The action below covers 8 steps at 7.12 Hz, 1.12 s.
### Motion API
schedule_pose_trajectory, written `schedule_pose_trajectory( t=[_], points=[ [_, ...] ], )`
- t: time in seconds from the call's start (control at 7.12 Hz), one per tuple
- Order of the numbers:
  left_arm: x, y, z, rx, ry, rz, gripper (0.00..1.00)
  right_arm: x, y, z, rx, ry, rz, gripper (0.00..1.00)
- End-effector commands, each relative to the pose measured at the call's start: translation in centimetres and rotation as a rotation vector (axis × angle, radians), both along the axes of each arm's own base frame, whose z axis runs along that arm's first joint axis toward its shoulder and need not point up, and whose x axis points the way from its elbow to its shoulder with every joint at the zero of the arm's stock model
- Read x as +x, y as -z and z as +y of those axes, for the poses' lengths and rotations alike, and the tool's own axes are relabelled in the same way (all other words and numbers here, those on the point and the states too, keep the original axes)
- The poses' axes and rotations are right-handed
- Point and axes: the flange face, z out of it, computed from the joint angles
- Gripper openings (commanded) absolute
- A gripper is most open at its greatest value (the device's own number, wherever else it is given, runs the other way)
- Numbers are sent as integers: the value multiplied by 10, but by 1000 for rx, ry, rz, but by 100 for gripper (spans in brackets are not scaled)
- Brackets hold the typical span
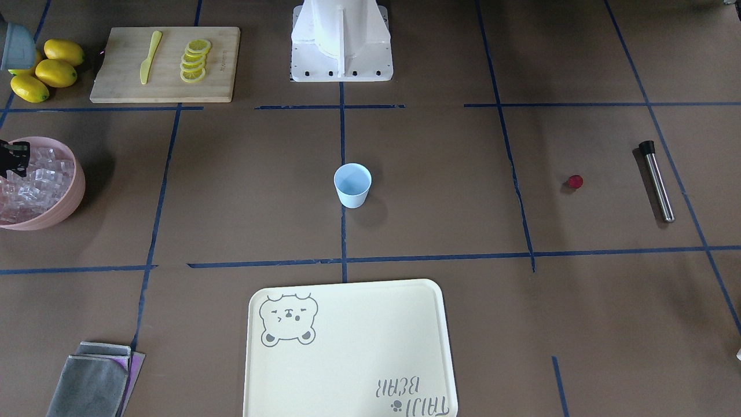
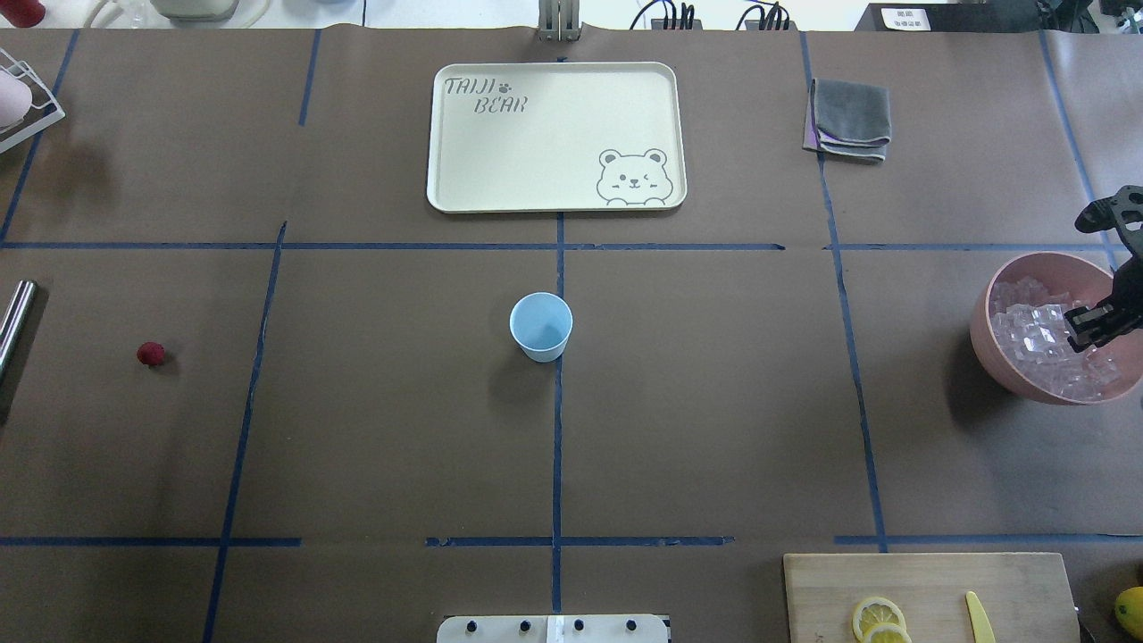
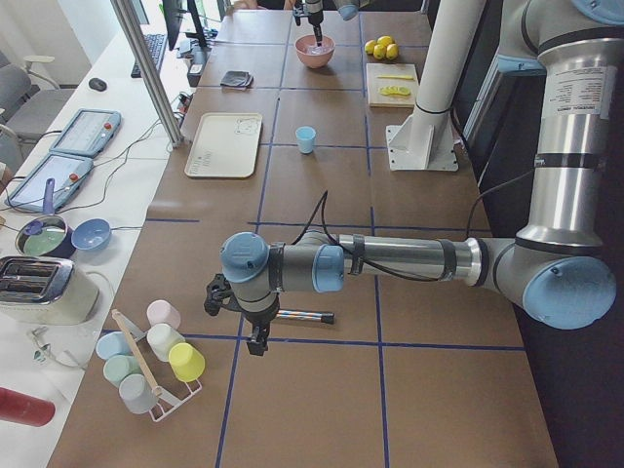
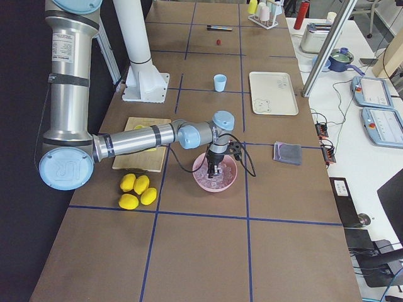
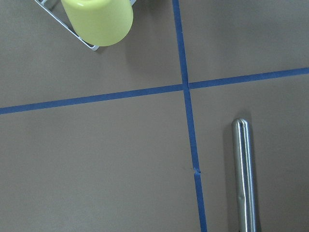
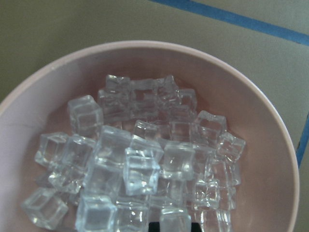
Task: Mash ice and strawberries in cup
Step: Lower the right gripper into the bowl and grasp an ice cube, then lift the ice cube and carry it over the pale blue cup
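Since the ice [image 6: 140, 169] heaped in the pink bowl [image 6: 270, 145] directly beneath the right gripper [image 2: 1091, 329] looks hard, light and slick, we would pinch one cube across flat opposite faces, and its jaws stand slightly apart, though we cannot tell how far those of the left gripper [image 3: 256, 341] stand apart.

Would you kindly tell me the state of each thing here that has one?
cup, upright, empty.
pink bowl, upright, holding ice.
strawberry, lying loose, outside the cup.
muddler, lying flat, ungripped.
right tool, over the ice, nearly shut.
left tool, above the muddler, open or shut unclear.
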Motion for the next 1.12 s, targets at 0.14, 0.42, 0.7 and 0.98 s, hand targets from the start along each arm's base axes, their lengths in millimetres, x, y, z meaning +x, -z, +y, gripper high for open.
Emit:
schedule_pose_trajectory(
  t=[0.14, 0.42, 0.7, 0.98],
  points=[
    [0, 5, -1, 9, 2, 0, 100, 78, 39, 26, 51, -131, -21, 0],
    [0, 6, -1, 11, 1, 1, 100, 79, 91, 6, 103, -170, -82, 0],
    [0, 7, 0, 14, 1, 1, 100, -27, 210, -38, 32, -213, -225, 1],
    [0, 5, 1, 11, 1, 1, 100, -157, 309, -33, -20, -262, -225, 1]
  ],
)
